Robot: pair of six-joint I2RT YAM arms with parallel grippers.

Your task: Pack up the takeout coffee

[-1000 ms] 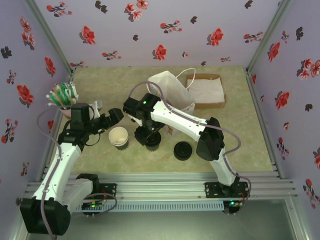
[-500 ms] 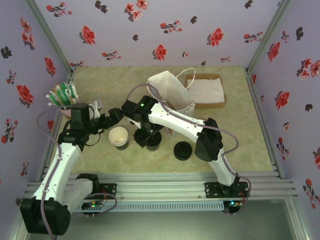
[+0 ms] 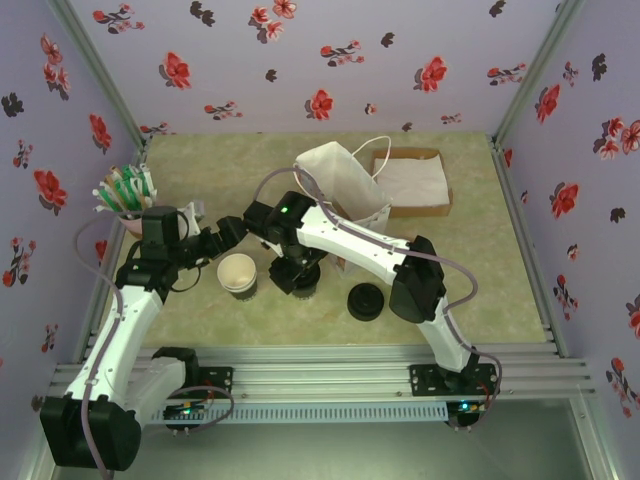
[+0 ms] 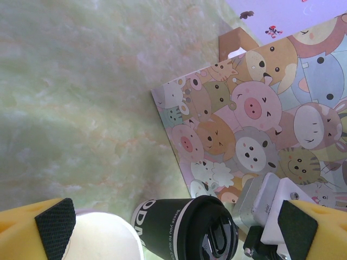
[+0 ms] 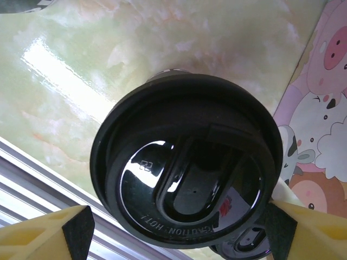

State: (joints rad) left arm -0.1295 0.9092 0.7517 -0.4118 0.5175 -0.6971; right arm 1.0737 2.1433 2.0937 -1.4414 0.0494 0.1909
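Two arms: both bent inward over mid-table.
Right gripper: clamped round takeout coffee, upright, just beside cartoon paper bag.
Left gripper: spread wide, near lidless cup.
Room: paper bag and cardboard tray beyond cups.

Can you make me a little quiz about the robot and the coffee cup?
1. True or false: the takeout coffee is already inside the bag.
2. What is printed on the bag? A flowers, B cartoon animals, C stripes.
3. Fill in: the ___ end effector has a finger on either side of the coffee's lid.
Key: 1 false; 2 B; 3 right.
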